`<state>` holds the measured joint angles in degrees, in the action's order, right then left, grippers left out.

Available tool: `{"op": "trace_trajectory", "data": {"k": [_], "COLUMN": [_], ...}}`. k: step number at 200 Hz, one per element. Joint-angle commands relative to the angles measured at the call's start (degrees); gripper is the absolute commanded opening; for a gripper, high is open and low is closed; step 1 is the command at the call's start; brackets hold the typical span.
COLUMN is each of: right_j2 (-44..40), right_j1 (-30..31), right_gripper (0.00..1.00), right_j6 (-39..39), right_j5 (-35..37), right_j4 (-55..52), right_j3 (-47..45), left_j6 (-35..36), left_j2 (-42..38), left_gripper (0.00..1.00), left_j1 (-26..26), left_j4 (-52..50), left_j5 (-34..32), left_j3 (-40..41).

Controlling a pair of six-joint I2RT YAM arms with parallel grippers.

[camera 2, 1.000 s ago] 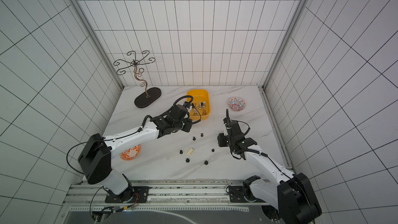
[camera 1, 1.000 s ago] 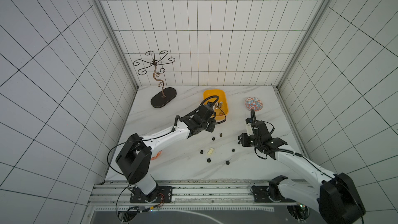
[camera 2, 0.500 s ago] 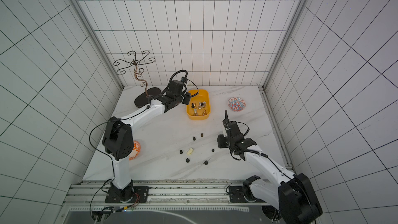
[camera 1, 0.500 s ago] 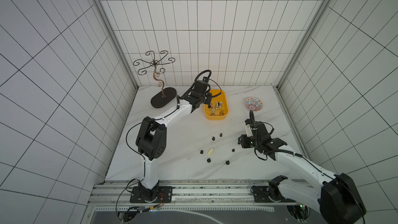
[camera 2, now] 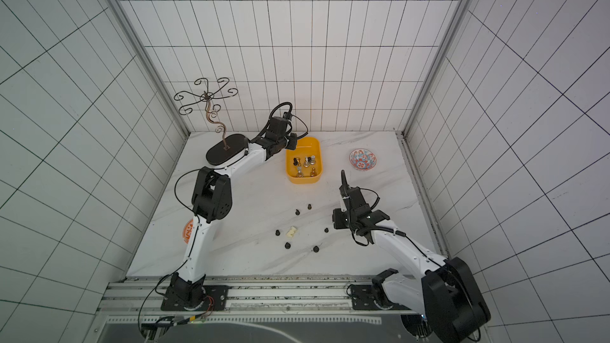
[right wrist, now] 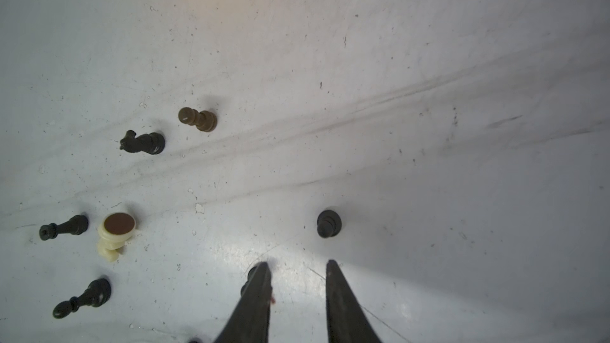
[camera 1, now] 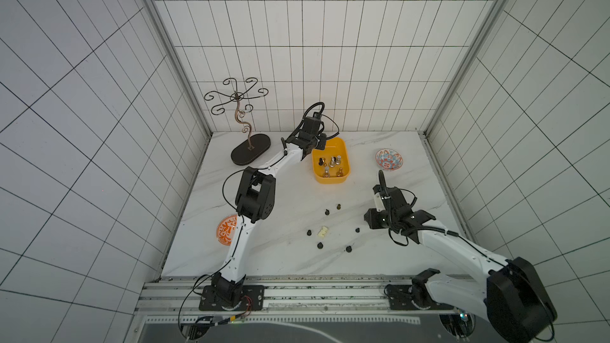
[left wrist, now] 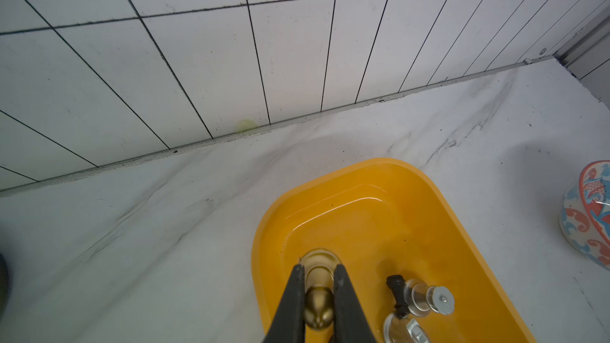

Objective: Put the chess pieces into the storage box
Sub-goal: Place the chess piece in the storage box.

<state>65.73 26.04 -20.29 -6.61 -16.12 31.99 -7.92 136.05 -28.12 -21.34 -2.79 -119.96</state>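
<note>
Gold piece [left wrist: 318,305] — between jaws (at box [left wrist: 363,199])

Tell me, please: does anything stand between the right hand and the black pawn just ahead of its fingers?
Nothing visible does. Only bare marble table lies between the open right hand and the black pawn. Another dark piece shows beside one finger, outside the gap and partly hidden by it.

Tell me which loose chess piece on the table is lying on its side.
The cream-white piece, its brown base disc showing sideways; the dark pieces around it stand upright.
</note>
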Motion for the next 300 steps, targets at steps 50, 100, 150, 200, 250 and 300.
{"op": "trace_trajectory", "data": {"k": [50, 100, 150, 200, 250, 300], "right_j2": [0.5, -0.8, -1.6, -2.3, -2.4, -1.0], "right_j1": [0.9, 1.0, 1.4, 1.8, 1.9, 1.9], "right_gripper": [0.30, 0.30, 0.30, 0.30, 0.30, 0.30], "right_j6": [-0.1, -0.4, -0.9, -0.5, -0.1, -0.9], "right_j5": [-0.4, 0.3, 0.7, 1.9, 3.8, 7.8], "right_j4": [-1.2, -1.3, -2.9, -3.8, -4.7, -5.6], "right_j3": [3.2, 2.9, 2.9, 4.1, 5.6, 6.4], "left_j6": [-3.4, -4.4, -4.4, -4.1, -3.4, -4.1], "left_j2": [5.1, 5.4, 2.9, -4.8, -18.7, -29.6], "left_gripper": [0.18, 0.22, 0.22, 0.24, 0.26, 0.27], "left_j1": [0.0, 0.0, 0.1, 0.1, 0.0, 0.1], "left_j4": [3.1, 3.7, 3.9, 6.4, 11.9, 12.9], "left_j5": [2.2, 2.6, 3.2, 5.7, 5.5, 6.2], "left_j3": [-2.1, -2.1, -1.2, 4.9, 20.9, 34.1]}}
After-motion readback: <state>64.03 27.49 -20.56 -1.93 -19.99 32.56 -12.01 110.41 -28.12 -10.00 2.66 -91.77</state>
